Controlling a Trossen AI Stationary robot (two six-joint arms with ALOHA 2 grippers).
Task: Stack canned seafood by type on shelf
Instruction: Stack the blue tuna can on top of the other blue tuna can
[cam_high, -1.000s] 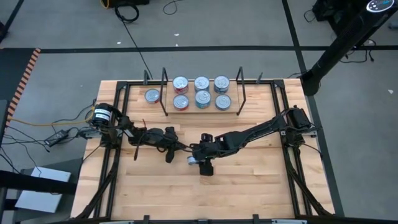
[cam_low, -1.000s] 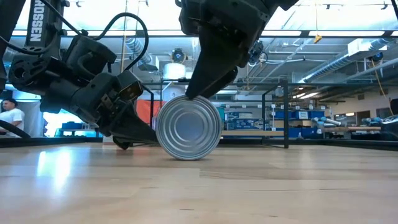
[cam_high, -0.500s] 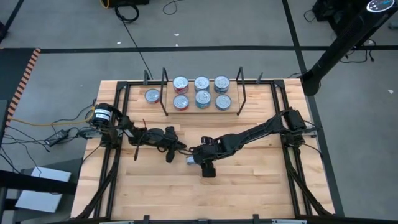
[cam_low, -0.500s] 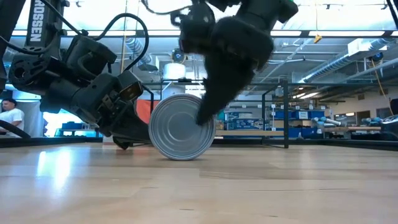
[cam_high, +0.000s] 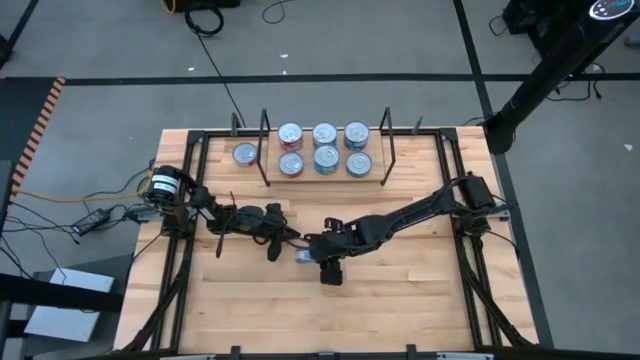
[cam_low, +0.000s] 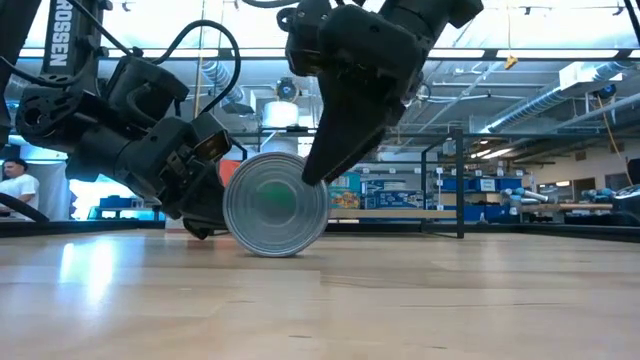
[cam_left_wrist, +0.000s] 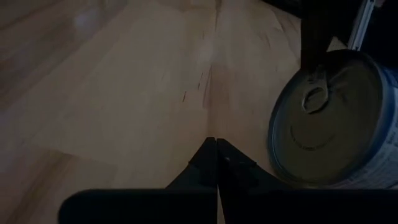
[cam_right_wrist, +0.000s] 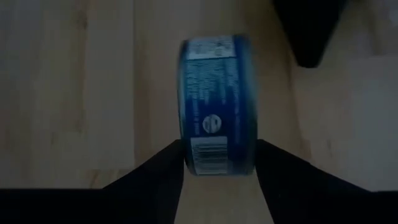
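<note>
Tin (cam_right_wrist: 217, 106) on edge between right hand (cam_right_wrist: 219, 165) fingers, both touching.

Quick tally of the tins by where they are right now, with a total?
On the shelf: 6 tins
On the table beside the shelf: 1 tin
On edge between the right gripper fingers: 1 blue-label tin
Total: 8
</note>
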